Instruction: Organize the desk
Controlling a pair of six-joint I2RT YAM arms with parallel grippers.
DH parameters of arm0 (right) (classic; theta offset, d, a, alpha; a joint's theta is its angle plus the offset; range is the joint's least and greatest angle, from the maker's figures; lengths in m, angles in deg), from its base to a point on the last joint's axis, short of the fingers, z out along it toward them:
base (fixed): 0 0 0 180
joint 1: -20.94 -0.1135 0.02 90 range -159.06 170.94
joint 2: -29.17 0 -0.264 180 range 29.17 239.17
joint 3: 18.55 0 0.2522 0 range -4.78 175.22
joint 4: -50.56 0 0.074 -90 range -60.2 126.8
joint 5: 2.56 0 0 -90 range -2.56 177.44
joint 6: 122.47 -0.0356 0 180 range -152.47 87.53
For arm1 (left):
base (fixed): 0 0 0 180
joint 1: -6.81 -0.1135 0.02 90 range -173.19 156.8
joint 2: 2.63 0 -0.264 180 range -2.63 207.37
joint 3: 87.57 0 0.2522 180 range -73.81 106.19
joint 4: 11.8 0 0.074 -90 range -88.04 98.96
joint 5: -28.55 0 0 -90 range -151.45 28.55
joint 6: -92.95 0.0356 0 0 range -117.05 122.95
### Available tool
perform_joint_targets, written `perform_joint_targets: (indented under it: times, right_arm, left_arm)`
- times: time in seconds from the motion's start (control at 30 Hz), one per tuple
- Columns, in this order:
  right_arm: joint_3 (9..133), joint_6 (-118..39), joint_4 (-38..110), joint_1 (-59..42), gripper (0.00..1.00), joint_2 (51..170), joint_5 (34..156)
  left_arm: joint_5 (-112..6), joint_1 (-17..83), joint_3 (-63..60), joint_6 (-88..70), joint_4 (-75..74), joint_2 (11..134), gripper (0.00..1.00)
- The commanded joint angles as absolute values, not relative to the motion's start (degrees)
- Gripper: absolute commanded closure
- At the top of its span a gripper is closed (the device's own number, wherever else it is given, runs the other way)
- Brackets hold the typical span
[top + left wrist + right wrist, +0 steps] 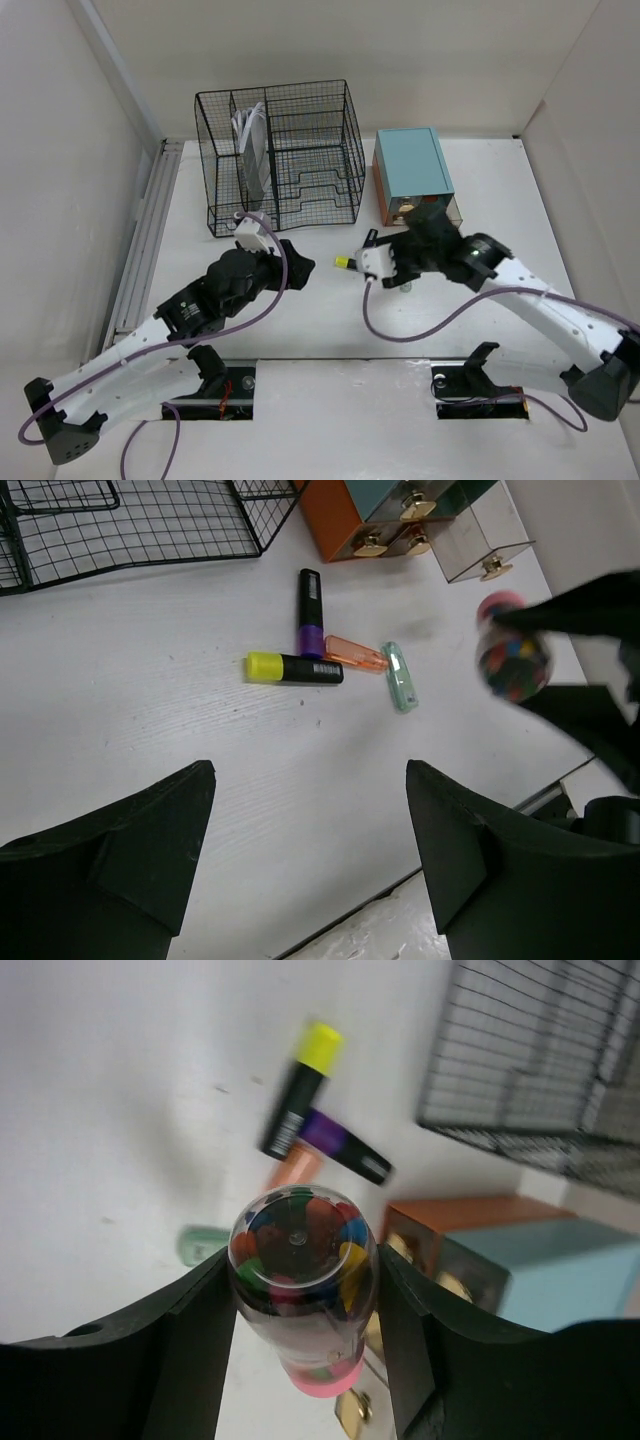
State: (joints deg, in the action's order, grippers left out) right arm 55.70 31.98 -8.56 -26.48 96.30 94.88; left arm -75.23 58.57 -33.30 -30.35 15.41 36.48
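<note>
The right fingers (303,1295) pinch a small clear jar (303,1250) full of colored bits, one finger on each side. The jar's flat clear end faces the wrist camera. Its pink end points away and is wholly inside that view. From above, the right arm covers the jar almost fully.

The left fingers (310,780) are spread wide apart with nothing between them. Only their dark tips show in the left wrist view.

Ahead of the left fingers lie four small things close together. A black marker with a yellow cap (295,668) lies flat. A black marker with a purple band (309,610) lies just past it. An orange piece (355,652) and a pale green piece (400,677) lie beside them, and I cannot tell what these two are. From the right wrist these things look blurry, just past the jar.

The table (300,330) is under both pairs of fingers and carries everything. It lies flat, with white walls at its edges. In the top view I cannot tell which way it is longer.

Far ahead of the left fingers stands a black wire basket (280,150) with some papers standing in it. Just past the right fingers is a teal drawer box (412,165). One clear drawer (480,545) is pulled out.
</note>
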Motion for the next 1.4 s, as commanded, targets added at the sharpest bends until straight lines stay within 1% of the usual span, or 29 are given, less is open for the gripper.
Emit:
perform_joint_targets:
  times: [0.0, 0.13, 0.17, 0.2, 0.27, 0.33, 0.47, 0.57, 0.73, 1.1, 1.23, 1.37]
  right_arm:
    - [58.5, 36.3, -1.4, -16.5, 0.9, 90.7, 103.9]
    - [55.1, 33.6, 7.7, -3.9, 0.92, 87.1, 112.8]
    - [53.9, 32.1, 10.1, -3.8, 0.92, 86.5, 113.4]
    - [52.4, 30.1, 16.3, -0.7, 0.92, 85.7, 114.0]
    - [48.8, 25.7, 21.5, 2.4, 0.93, 84.3, 115.6]
    - [48.1, 23.3, 25.8, 6.2, 0.93, 84.3, 117.5]
    - [46.7, 16.2, 32.3, 12.8, 0.95, 85.6, 121.4]
    - [46.2, 14.7, 35.6, 16.8, 0.95, 87.3, 125.6]
    - [48.1, 13.5, 37.2, 19.9, 0.95, 91.4, 130.1]
    - [52.4, 11.1, 37.2, 24.9, 0.96, 103.2, 146.0]
    - [53.7, 11.1, 36.5, 27.0, 0.96, 105.4, 150.4]
    - [54.2, 11.1, 34.3, 29.0, 0.96, 105.5, 151.9]
  left_arm:
    - [-75.0, 58.9, -31.4, -30.0, 13.5, 37.3, 0.26]
    - [-74.3, 58.9, -31.4, -30.0, 11.8, 37.8, 0.26]
    - [-73.7, 58.9, -31.4, -30.0, 11.8, 37.8, 0.26]
    - [-73.7, 58.9, -31.4, -30.0, 11.8, 38.3, 0.26]
    - [-73.7, 58.9, -31.4, -30.0, 11.8, 38.3, 0.26]
    - [-73.7, 58.9, -31.4, -29.5, 11.3, 38.3, 0.26]
    - [-73.7, 58.9, -31.4, -29.5, 11.3, 38.3, 0.26]
    - [-73.1, 58.9, -31.4, -29.5, 11.3, 38.3, 0.26]
    - [-73.1, 58.9, -31.4, -29.5, 10.7, 38.3, 0.26]
    - [-73.1, 58.9, -31.9, -29.5, 11.3, 37.3, 0.26]
    - [-73.7, 58.9, -32.4, -29.5, 11.3, 36.8, 0.26]
    - [-73.7, 58.9, -32.4, -29.5, 11.3, 36.7, 0.26]
